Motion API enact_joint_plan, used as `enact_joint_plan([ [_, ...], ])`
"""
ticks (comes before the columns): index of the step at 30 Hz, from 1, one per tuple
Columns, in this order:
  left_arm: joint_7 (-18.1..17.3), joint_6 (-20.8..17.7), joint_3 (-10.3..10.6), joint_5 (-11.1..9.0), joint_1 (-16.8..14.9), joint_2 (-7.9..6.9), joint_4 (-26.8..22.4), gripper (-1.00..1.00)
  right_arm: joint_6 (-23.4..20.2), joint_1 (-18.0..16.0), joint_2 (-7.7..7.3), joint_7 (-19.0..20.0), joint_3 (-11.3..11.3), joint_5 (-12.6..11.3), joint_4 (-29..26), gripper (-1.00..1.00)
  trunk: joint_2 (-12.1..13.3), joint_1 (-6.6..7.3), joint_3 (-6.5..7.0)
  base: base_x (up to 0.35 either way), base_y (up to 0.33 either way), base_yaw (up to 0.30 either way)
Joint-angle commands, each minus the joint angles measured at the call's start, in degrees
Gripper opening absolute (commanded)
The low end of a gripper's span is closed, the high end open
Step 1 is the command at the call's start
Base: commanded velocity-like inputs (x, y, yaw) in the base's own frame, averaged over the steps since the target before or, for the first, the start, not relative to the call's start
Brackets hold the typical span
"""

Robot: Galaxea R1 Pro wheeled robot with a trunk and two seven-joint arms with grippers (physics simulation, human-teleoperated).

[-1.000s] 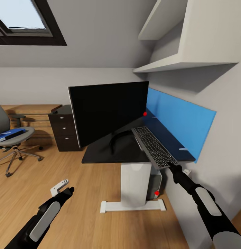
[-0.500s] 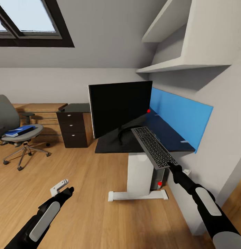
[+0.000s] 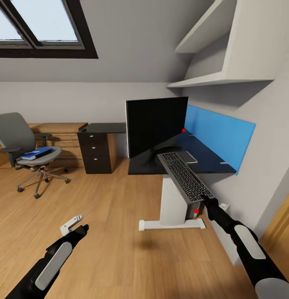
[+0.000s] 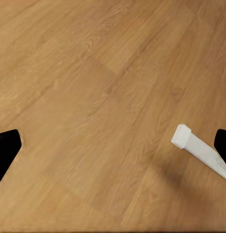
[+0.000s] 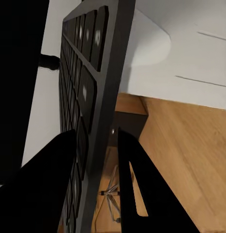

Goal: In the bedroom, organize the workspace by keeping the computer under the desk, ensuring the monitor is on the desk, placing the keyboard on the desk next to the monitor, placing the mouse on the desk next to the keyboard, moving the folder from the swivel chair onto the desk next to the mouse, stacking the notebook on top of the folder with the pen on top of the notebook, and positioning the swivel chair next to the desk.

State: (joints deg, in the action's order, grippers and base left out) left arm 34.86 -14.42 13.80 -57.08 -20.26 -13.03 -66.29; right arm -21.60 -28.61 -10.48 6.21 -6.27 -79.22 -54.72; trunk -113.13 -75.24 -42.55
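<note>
The right gripper (image 3: 203, 198) is clamped on the near short end of the long, slim dark grey keyboard with black keys (image 3: 183, 175), holding it out in the air, sloping up and away toward the glossy black desk top with white legs and blue rear panel (image 3: 210, 166). In the right wrist view the keyboard (image 5: 88, 111) runs edge-on between the two black fingers (image 5: 134, 189), one on each face.

Handling judgement: the board looks rigid and light, but it is long and gripped at one end only, so it likely levers in the grip and may droop or twist. The faces look smooth, so slipping is possible. A hold nearer the middle of a long edge would be steadier; for now, slow moves and setting the far end down first seem safest.

The left gripper (image 3: 79, 226) hangs low over the light wooden plank floor (image 3: 111, 232), fingers apart, holding nothing. A white angular piece (image 3: 71, 222) sits just by its tip; I can't tell what it is. The left wrist view shows floor and a white bar (image 4: 200, 150).

The large thin black widescreen monitor (image 3: 156, 124) stands on the desk. A small flat grey rectangle (image 3: 186, 156) lies on the desk beside its base, possibly the notebook. The dark grey tower computer with a red mark (image 3: 193, 209) sits under the desk by the leg. The grey swivel office chair on a chrome star base (image 3: 24, 145) stands well apart from the desk, with the flat bright blue folder (image 3: 36, 153) on its seat. The dark three-knob drawer unit (image 3: 96, 149) stands between chair and monitor.
</note>
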Motion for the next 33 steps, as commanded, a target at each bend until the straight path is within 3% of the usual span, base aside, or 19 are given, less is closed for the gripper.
enact_joint_plan([
  [1, 0.4, -0.1, 0.2, -0.3, 0.0, -0.06, -0.1, 1.0, -0.3, 0.0, 0.02, 0.0, -0.1, -0.4, 0.0, -1.0, 0.0, 0.04, -0.05, -0.276, 0.222, 0.0],
  [20, 0.4, -0.1, 0.2, -0.2, 0.0, -0.06, -0.1, 1.0, -0.4, 0.0, 0.02, 0.2, -0.2, -0.6, -0.2, -1.0, 0.0, 0.04, -0.05, -0.276, 0.222, 0.0],
  [22, 0.4, 0.0, 0.2, -0.2, 0.0, -0.06, -0.1, 1.0, -0.4, 0.0, 0.02, 0.2, 0.4, -0.6, -0.2, -1.0, 0.0, 0.04, -0.05, -0.276, 0.222, 0.0],
  [26, 0.4, 0.0, 0.2, -0.2, 0.0, -0.06, -0.1, 1.0, -0.3, 0.0, 0.07, 0.2, 3.8, -0.5, -0.1, -1.0, 0.0, 0.04, -0.05, -0.273, 0.225, 0.0],
  [33, 0.4, 0.0, 0.2, -0.2, 0.0, 0.0, -0.1, 1.0, -0.2, 0.0, 0.29, 0.2, 4.9, -0.5, 0.0, -1.0, 0.0, 0.04, -0.05, -0.22, 0.26, 0.0],
])
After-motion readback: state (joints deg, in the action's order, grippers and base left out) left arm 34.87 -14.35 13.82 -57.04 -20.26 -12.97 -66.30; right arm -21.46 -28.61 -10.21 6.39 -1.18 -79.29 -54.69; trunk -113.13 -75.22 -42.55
